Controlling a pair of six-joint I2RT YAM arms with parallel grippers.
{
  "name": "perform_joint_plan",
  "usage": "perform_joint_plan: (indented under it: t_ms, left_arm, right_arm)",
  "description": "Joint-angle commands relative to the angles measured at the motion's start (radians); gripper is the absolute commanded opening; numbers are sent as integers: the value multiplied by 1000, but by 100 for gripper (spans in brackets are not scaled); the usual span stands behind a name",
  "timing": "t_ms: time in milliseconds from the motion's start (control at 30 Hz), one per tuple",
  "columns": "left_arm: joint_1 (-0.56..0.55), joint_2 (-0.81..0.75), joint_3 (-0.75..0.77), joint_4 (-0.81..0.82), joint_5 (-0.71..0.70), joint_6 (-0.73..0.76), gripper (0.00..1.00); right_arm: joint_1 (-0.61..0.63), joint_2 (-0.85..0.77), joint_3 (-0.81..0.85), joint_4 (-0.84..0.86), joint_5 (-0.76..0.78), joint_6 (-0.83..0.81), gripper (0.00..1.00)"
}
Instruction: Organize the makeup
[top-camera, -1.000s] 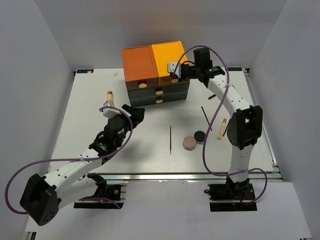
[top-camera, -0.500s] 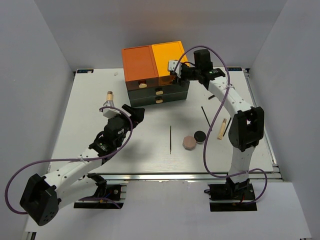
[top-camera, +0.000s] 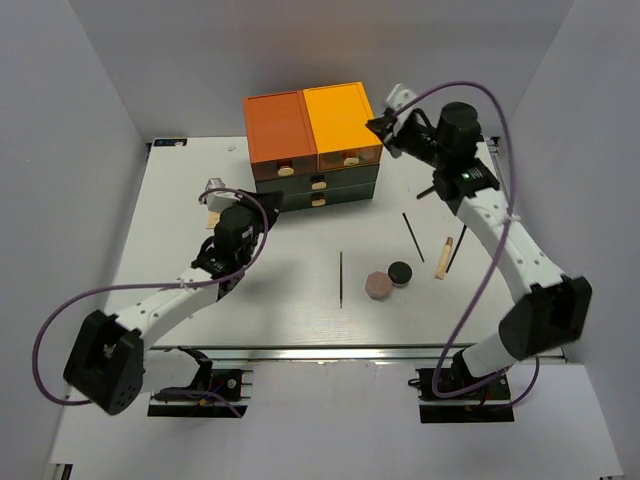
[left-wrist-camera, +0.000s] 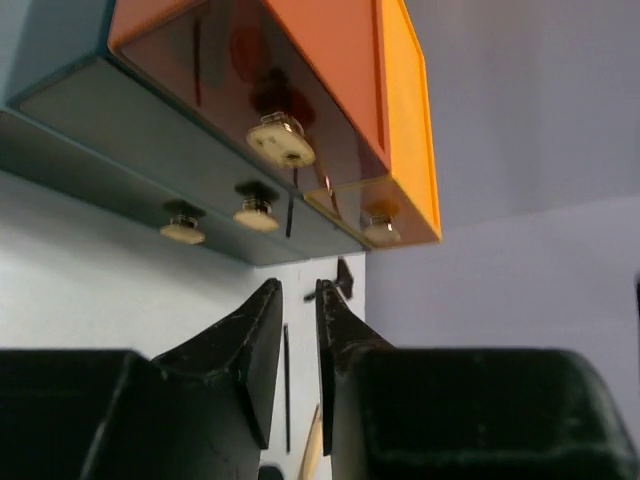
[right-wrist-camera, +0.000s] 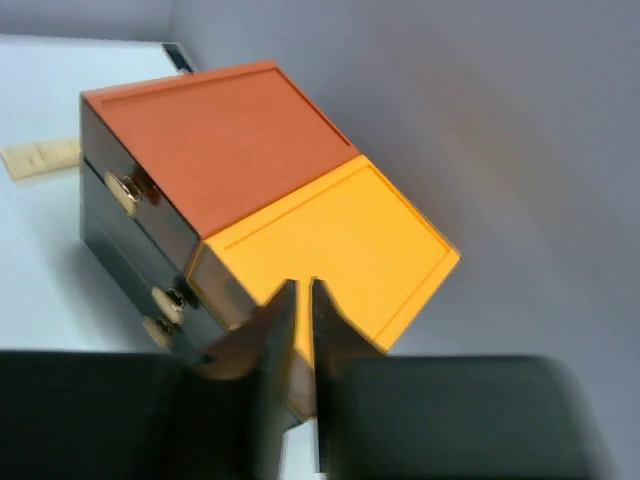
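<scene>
A: From above we log the makeup loose on the table (top-camera: 180, 290). There is a thin black stick (top-camera: 341, 278), and the pink puff (top-camera: 378, 286) sits just beside the black jar (top-camera: 400, 272). A beige tube (top-camera: 443, 258) lies between a second black stick (top-camera: 413, 235) and a third black stick (top-camera: 457, 250).

B: Neither wrist camera gives us that spread. The right wrist view has the drawer box (right-wrist-camera: 270, 200) seen from above. It also shows a second beige tube (right-wrist-camera: 38, 158) lying on the table off the box's front-left side.

A: And the right gripper (right-wrist-camera: 302, 285)?

B: We note it raised near the box's yellow end. Its fingers are almost together, with nothing between them.

A: The left gripper (left-wrist-camera: 298, 290) is raised and in front of the box, facing it. We see a slim gap at the tips, and it is empty. That view shows us the knobs (left-wrist-camera: 280, 140) from the front and above. It also shows a reddish blur behind the orange drawer front, and we cannot tell what that is.
</scene>
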Motion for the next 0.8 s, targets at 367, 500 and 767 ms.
perform_joint_plan:
  t_ms: [367,500,767]
  left_arm:
    - [100,509,209,432,66,-447,80]
    - [100,540,255,415,57,-456,80]
    - [100,520,219,418,-20,-493,78]
  right_arm:
    - [-129,-326,-492,60,-223,703,67]
    - [-140,-323,-501,40,-211,693,67]
    - [-160,-301,-506,29,-207,679,66]
